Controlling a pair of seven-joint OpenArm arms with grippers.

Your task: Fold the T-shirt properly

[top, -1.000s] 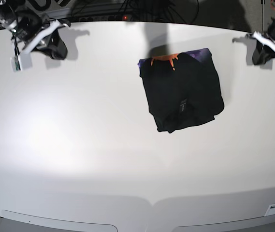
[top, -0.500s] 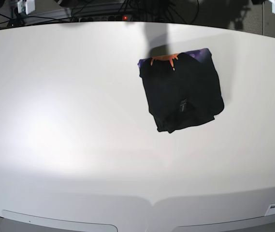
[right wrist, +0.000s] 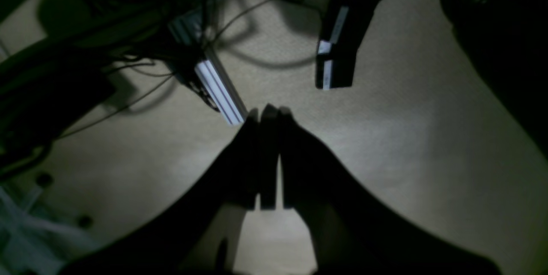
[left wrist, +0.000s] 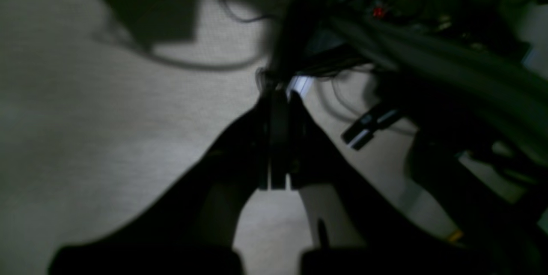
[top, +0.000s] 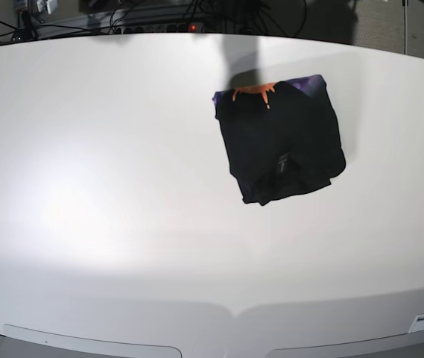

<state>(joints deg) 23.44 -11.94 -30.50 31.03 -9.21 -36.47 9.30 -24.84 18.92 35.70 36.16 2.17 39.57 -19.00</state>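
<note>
Black T-shirt [top: 280, 149] lies folded into a compact, slightly skewed square on the white table [top: 107, 194], right of centre toward the far edge, orange mark and purple patch showing at its far side, small grey tag on top. Neither arm appears in the base view. Left gripper [left wrist: 278, 95] jaws together, holding nothing, over grey floor and cables [left wrist: 428, 52]; right gripper [right wrist: 267, 112] likewise closed and empty over floor beside a power strip [right wrist: 220, 91], though both wrist views are dim. Cloth looks light, soft, limp, layers likely to slide; pinch stacked edges at a corner if straightening. Fold seems essentially done.
</note>
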